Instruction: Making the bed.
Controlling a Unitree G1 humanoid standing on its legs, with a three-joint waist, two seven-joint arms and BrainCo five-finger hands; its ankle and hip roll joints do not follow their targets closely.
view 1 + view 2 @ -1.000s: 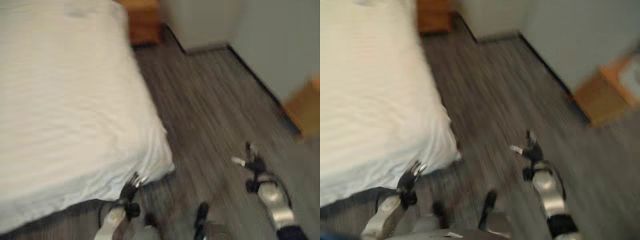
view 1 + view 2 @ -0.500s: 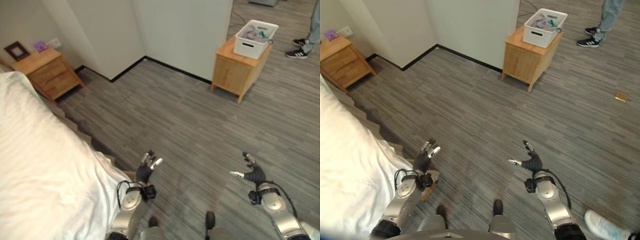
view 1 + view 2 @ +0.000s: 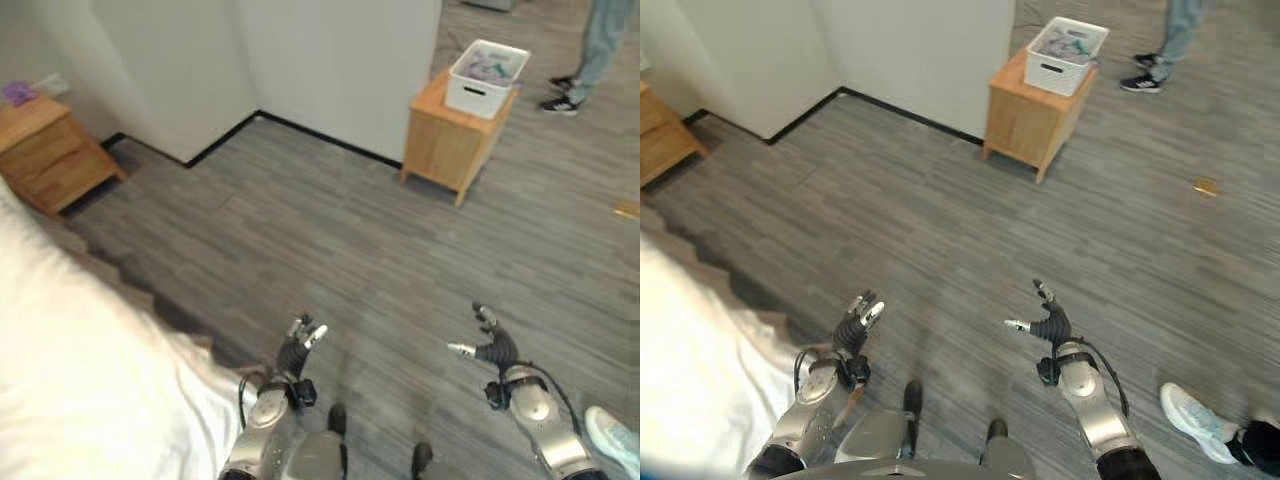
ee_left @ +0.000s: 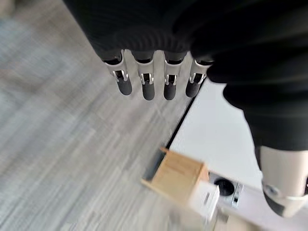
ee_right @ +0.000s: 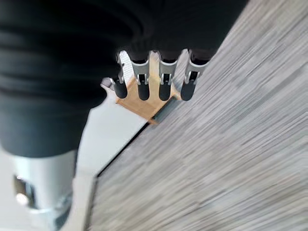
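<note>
Left robot hand (image 3: 295,352) and right robot hand (image 3: 492,349) released, fingers straight, over the wood floor (image 3: 330,230); white bed (image 3: 70,370) at left, untouched.

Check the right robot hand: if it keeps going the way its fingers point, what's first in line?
Probably the wooden cabinet carrying the white basket. Right robot hand is open over bare floor; depth unclear.
</note>
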